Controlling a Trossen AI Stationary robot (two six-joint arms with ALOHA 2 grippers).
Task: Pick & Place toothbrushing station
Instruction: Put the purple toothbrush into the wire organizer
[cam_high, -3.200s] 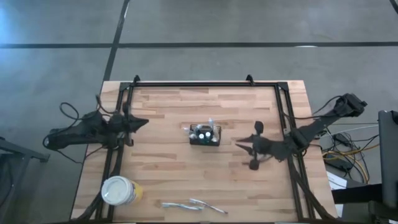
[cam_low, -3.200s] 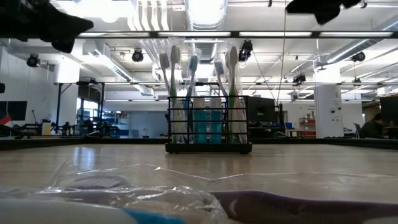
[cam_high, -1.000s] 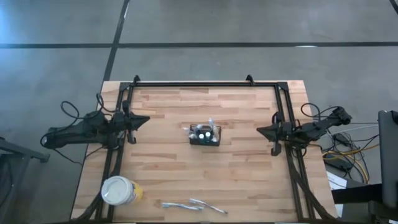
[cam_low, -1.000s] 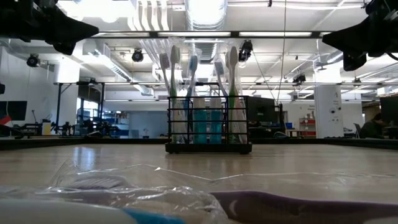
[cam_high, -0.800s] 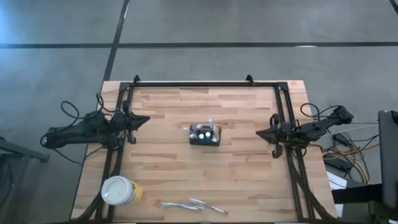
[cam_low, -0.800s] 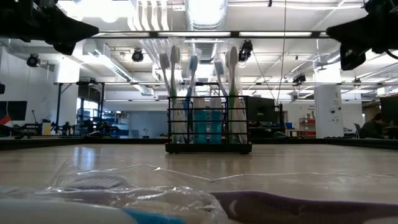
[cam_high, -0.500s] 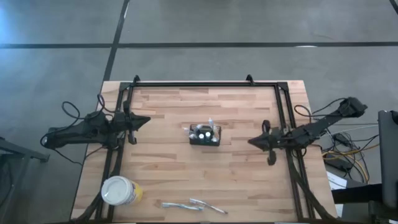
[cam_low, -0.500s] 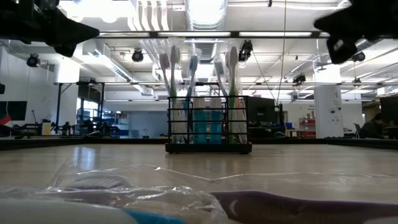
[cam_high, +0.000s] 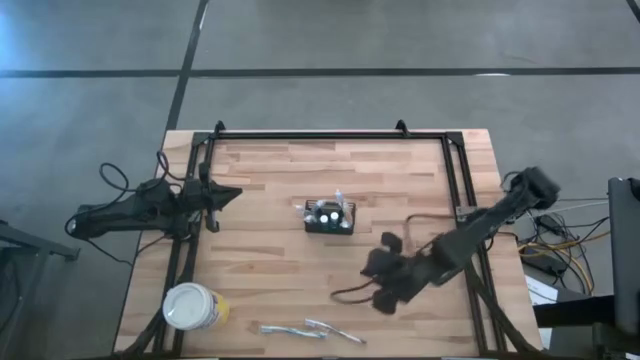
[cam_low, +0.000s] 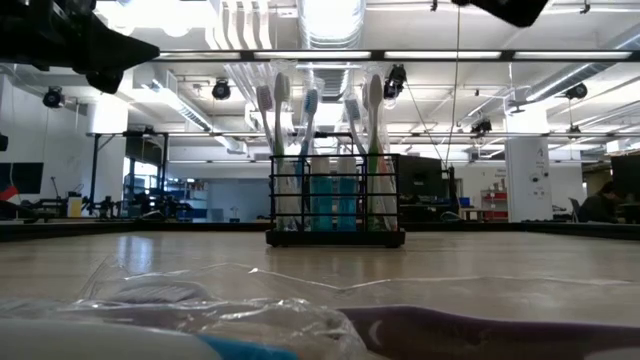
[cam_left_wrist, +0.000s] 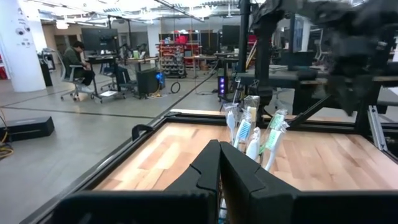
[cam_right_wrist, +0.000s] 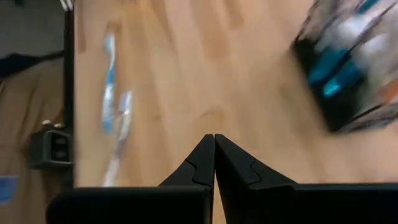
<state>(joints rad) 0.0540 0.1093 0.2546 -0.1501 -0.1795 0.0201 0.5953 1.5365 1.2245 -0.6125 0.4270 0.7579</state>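
Observation:
The toothbrushing station (cam_high: 330, 217), a small black mesh caddy, stands on its base at the table's middle. Several toothbrushes stick up out of it in the low view (cam_low: 335, 195) and the left wrist view (cam_left_wrist: 252, 134). My right gripper (cam_high: 372, 284) hovers shut over the table, to the near right of the caddy and tipped downward. Its wrist view shows the shut fingers (cam_right_wrist: 214, 142) over bare wood, with the caddy (cam_right_wrist: 348, 68) off to one side. My left gripper (cam_high: 236, 194) waits shut and level at the table's left side, pointing at the caddy.
A round white tub with a yellow label (cam_high: 190, 306) stands at the near left corner. Wrapped toothbrushes (cam_high: 305, 329) lie along the near edge, and show in the right wrist view (cam_right_wrist: 115, 93). A black frame (cam_high: 330, 136) runs around the tabletop.
My right gripper has swung from the table's right edge out over the table, toward the near middle. It has come down and tipped from level to slanting down, and its fingers have stayed shut. The caddy has not moved.

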